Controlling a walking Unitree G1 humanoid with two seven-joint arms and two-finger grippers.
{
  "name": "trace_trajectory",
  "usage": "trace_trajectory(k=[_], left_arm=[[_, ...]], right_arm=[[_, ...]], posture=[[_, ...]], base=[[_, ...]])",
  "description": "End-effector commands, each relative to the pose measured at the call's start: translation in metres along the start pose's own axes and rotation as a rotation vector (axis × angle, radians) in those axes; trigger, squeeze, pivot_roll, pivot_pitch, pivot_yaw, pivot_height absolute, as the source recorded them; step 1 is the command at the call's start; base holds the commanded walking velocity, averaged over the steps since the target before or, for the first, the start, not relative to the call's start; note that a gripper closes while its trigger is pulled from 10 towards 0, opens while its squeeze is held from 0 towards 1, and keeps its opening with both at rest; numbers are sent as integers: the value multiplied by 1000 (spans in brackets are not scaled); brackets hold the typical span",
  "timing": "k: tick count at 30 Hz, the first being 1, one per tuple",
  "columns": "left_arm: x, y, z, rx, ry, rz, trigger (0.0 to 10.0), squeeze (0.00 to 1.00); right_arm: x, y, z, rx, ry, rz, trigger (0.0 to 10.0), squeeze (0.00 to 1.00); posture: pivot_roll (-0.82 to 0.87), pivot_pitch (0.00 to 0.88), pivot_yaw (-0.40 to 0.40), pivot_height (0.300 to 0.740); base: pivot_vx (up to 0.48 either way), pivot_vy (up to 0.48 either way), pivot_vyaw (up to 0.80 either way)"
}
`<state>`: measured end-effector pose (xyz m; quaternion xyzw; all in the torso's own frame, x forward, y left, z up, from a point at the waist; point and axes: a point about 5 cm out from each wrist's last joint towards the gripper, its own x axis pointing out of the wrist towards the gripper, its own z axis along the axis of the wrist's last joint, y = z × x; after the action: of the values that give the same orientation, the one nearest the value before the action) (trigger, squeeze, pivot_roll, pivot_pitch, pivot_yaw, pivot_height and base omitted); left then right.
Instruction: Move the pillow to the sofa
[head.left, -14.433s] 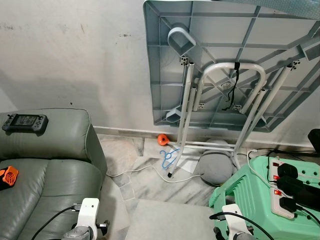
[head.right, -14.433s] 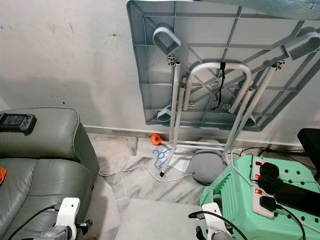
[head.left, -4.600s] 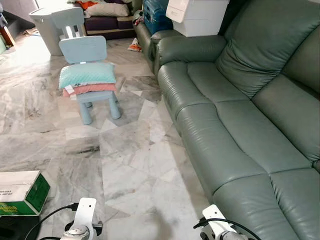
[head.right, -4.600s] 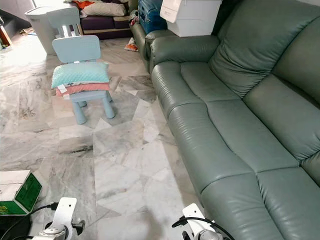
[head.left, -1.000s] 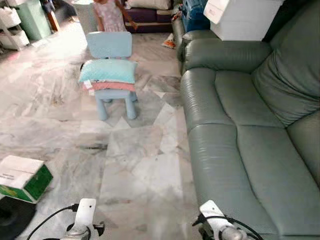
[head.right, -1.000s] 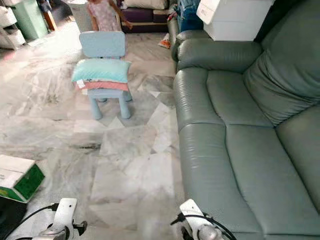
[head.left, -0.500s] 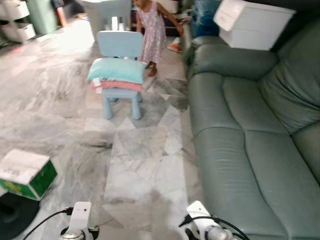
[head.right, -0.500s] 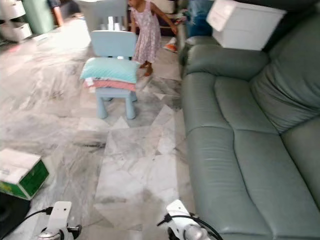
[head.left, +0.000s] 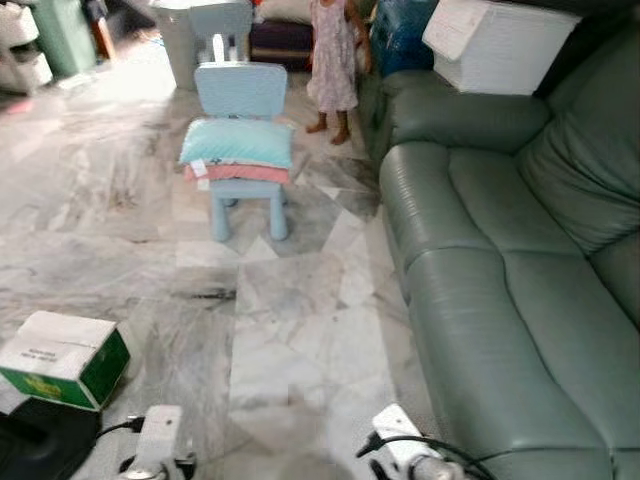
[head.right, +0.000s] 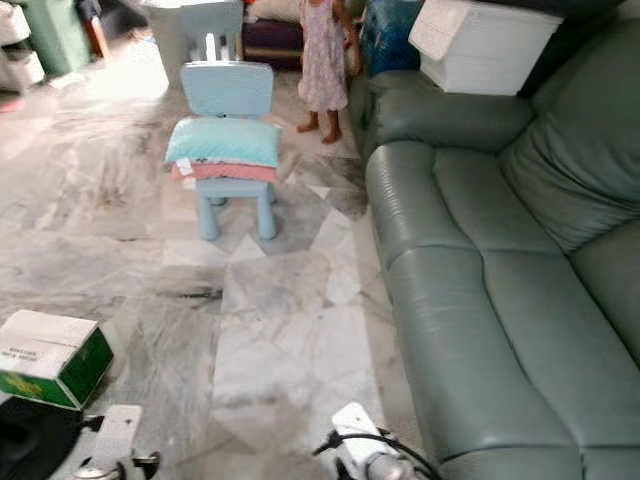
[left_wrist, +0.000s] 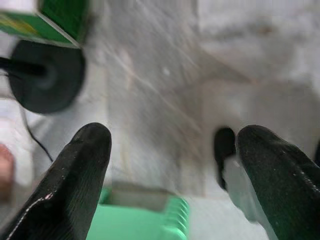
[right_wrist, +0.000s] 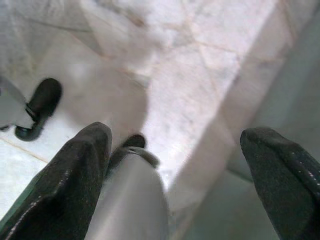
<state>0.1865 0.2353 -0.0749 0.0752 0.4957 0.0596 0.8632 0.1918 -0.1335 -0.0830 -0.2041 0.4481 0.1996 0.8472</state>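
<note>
- Turquoise pillow (head.left: 238, 143) lies flat on the seat of a small light-blue chair (head.left: 240, 92), on top of a pink folded cushion (head.left: 240, 173) that rests on the same seat.
- The chair stands on the grey marble floor (head.left: 290, 320), ahead of the robot, well apart from both grippers.
- The green leather sofa (head.left: 500, 260) runs along the robot's right side; its near seat cushions carry nothing, and a white plastic box (head.left: 500, 45) sits on its far armrest.
- The pillow is not on the sofa; the chair is near the sofa's far end, with a strip of floor between them.
- A person in a light dress (head.left: 335, 50) stands behind the chair, close to the armrest of the sofa.
- A green and white cardboard box (head.left: 65, 358) lies on the floor at the robot's left, just beside a black round base (left_wrist: 47, 75).
- The left gripper (left_wrist: 170, 170) hangs low above the floor; its two black fingers (left_wrist: 82, 170) are spread wide and nothing is between them.
- The right gripper (right_wrist: 175, 170) also hangs low, over the floor next to the sofa's front edge; its fingers (right_wrist: 75, 170) are wide apart too and hold nothing.
- Both wrist views are blurred, so small details on the floor cannot be told.
</note>
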Motion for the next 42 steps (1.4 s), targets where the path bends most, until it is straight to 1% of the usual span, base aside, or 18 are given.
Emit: trace_trajectory(k=[1, 6, 12, 29, 42], left_arm=[[0, -8, 1, 10, -9, -13, 10000, 0], [0, -8, 1, -14, -9, -6, 10000, 0], [0, -8, 2, -21, -11, -9, 10000, 0], [0, -7, 2, -23, -8, -16, 10000, 0], [0, -8, 1, -19, -4, -22, 10000, 0]], right_arm=[[-2, -10, -9, 10, 27, -24, 10000, 0], [-2, -10, -9, 19, 26, -23, 10000, 0], [-2, -10, -8, 23, 24, -24, 10000, 0], [-2, -10, -7, 23, 22, -21, 10000, 0], [-2, -10, -9, 2, 26, -18, 10000, 0]], posture=[[-87, 22, -11, 740], [-89, 21, -5, 740], [-89, 22, -3, 740], [-84, 30, -5, 740], [-79, 20, -13, 740]], base=[[0, 0, 0], [0, 0, 0], [0, 0, 0], [400, 0, 0], [397, 268, 0]])
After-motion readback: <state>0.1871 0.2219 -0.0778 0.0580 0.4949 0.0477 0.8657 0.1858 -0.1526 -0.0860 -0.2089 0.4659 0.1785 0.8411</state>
